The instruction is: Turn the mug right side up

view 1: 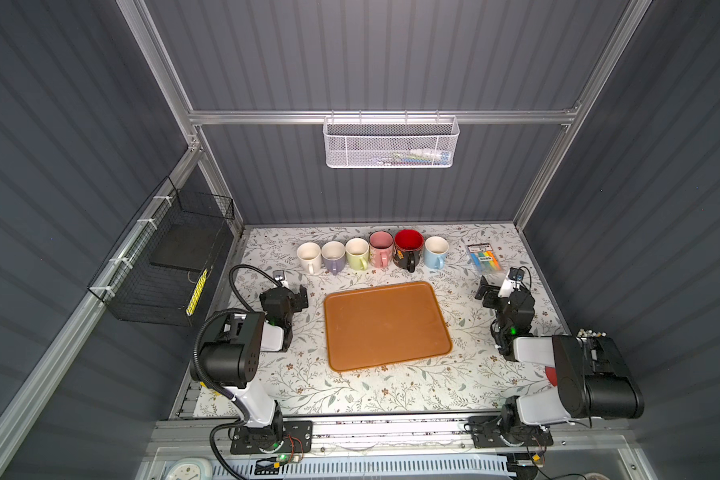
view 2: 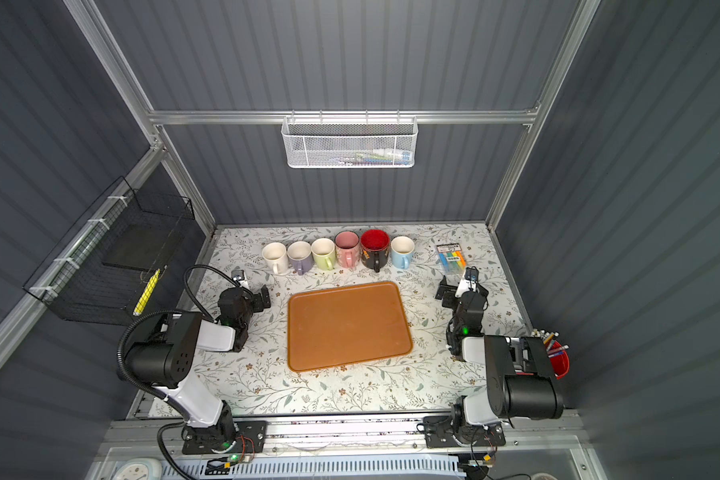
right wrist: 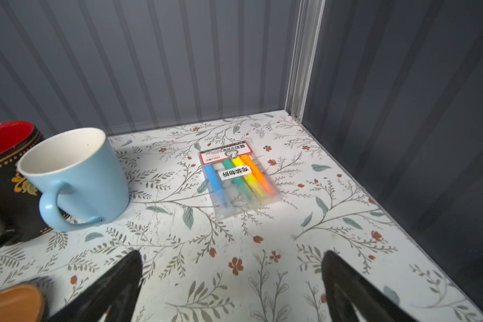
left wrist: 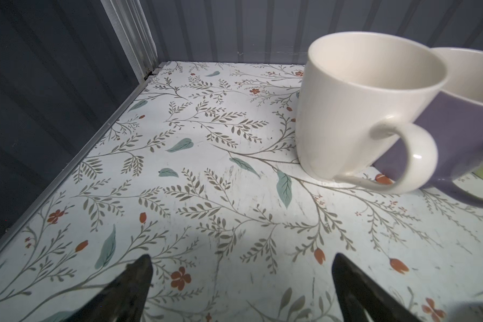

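Along the far edge of the bench (view 1: 391,395), upright and mouth-up: cream mug (view 1: 308,257), lilac mug (view 1: 333,254), green mug (view 1: 357,252), pink mug (view 1: 381,248), red-lined black mug (view 1: 408,248), blue mug (view 1: 435,251). Mid-bench, brown tray (view 1: 387,326). Left gripper (left wrist: 243,264) and right gripper (right wrist: 232,256) flanking the tray, jaws wide, holding nothing — highlighter pack (view 1: 484,257) near the far right corner

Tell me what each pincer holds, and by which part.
Nothing is held. The left pincer stands open over the table, short of the cream mug. The right pincer stands open too, apart from the blue mug.
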`<state>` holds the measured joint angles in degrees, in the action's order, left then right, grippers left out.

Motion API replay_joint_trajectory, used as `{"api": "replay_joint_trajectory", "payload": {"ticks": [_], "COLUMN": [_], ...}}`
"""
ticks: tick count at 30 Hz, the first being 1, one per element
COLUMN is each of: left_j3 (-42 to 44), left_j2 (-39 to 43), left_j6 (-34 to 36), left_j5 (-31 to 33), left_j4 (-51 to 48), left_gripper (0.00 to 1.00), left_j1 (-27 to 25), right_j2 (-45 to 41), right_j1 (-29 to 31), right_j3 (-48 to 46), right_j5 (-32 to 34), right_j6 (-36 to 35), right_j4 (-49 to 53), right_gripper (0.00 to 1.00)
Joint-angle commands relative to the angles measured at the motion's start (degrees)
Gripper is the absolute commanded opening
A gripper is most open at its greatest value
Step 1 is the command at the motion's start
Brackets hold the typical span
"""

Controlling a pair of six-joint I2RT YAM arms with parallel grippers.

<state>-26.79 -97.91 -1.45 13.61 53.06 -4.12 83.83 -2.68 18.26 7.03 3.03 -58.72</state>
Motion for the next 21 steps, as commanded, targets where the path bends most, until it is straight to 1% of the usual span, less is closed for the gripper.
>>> {"api": "replay_joint_trajectory", "payload": {"ticks": [1,21], "left_j3": [0.11,-0.21], "left_j2": [-0.4,-0.53], "left_j6": [1.28,1.23], "left_j5": [-0.47,-0.58], "left_j4": [-0.37,-0.68], "left_gripper": [1.0,1.0], "left_j1": [0.25,0.25], "right_j2": [-0.2,-0.16], "right_j1": [0.3,0.26], "right_j3": [-0.39,-0.19], "right_j5": [-1.04,-1.14], "right_j6": [0.75,0.72], "right_j4": [1.21,1.5], "right_gripper": [0.99,0.99]}}
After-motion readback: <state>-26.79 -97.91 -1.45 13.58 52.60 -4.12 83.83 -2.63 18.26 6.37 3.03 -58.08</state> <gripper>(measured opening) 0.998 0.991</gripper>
